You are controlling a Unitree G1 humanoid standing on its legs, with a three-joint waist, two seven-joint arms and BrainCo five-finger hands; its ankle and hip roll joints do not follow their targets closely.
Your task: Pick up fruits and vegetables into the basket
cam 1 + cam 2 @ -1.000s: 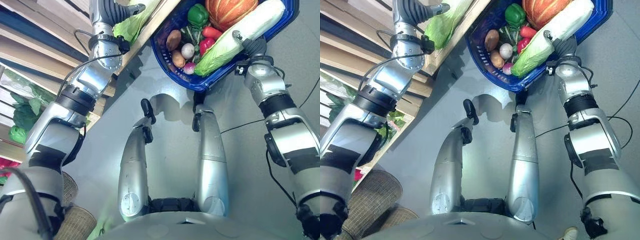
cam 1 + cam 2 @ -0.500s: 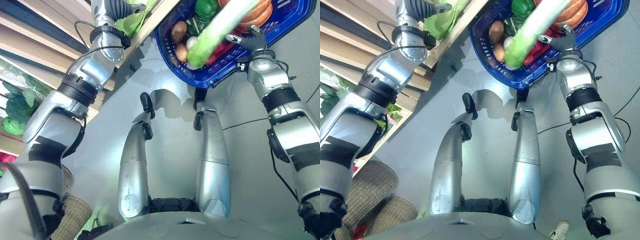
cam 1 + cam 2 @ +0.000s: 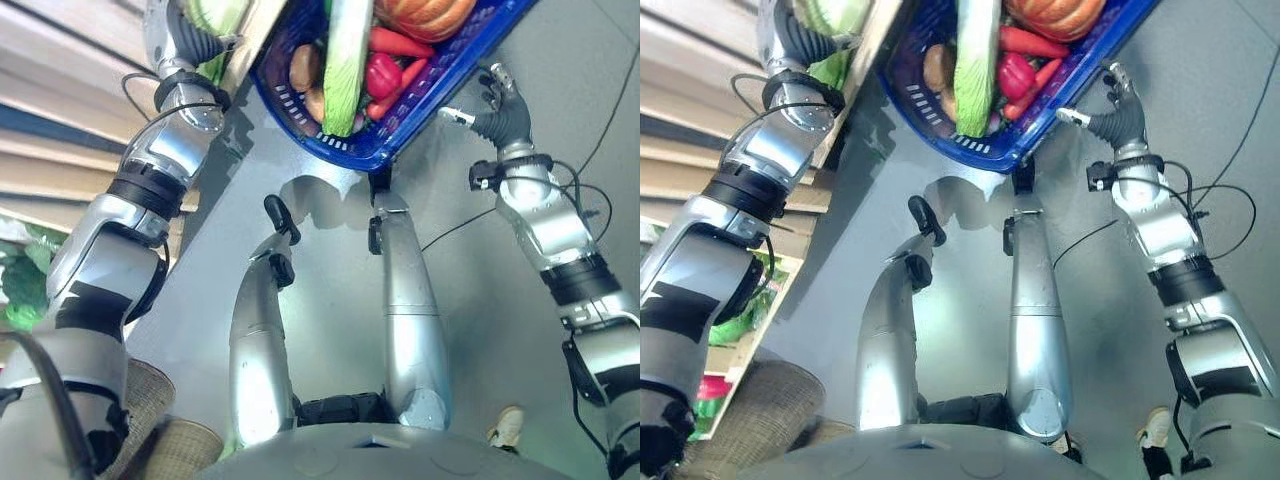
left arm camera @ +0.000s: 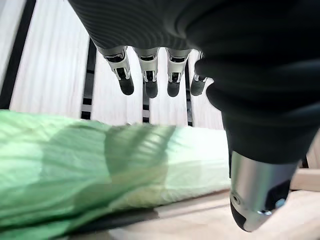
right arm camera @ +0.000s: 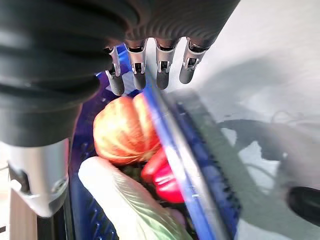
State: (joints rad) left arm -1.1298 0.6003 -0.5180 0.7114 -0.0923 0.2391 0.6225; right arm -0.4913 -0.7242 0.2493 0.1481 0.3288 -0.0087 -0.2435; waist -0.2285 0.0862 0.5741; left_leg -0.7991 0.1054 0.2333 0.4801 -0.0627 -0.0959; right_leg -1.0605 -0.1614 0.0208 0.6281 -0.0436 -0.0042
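No text, label, number or sign could be read anywhere.

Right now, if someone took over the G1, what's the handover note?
Right hand: open, empty, beside the blue basket on the floor.
Left hand: open, hovering over a leafy cabbage on the wooden shelf, not gripping it.
Done: the basket holds a long napa cabbage, pumpkin, red pepper, carrot and potato.
Left: close on the shelf cabbage and carry it to the basket.
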